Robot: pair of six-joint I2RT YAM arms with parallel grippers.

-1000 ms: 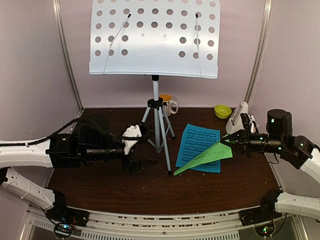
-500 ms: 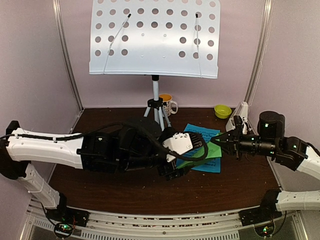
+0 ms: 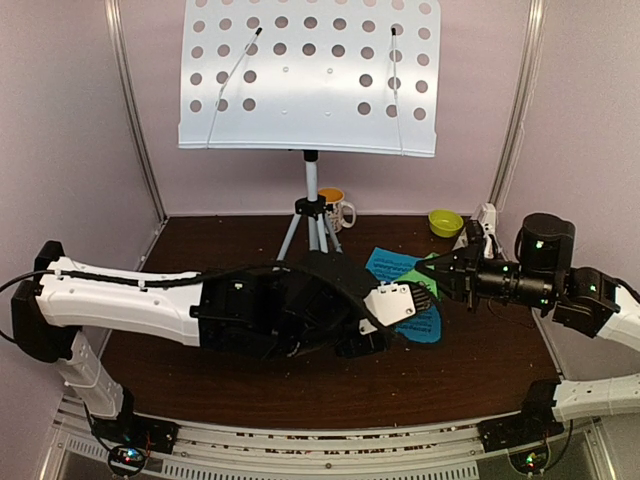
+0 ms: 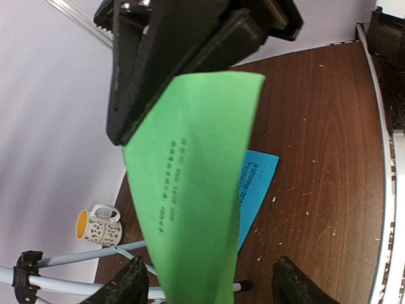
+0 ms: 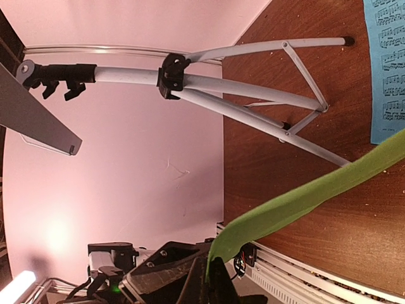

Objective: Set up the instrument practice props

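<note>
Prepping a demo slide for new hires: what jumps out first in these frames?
The perforated music stand on its tripod fills the top centre of the overhead view, bare. Below it the left arm stretches across the table toward the right pincer, which clamps a green sheet off the surface. In the left wrist view that sheet runs between the fingers of the open left pincer, with the blue sheet flat on the table beyond.

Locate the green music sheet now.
The green sheet is right of centre in the top view, pinched in the right gripper over the blue sheet, right of the tripod.
</note>
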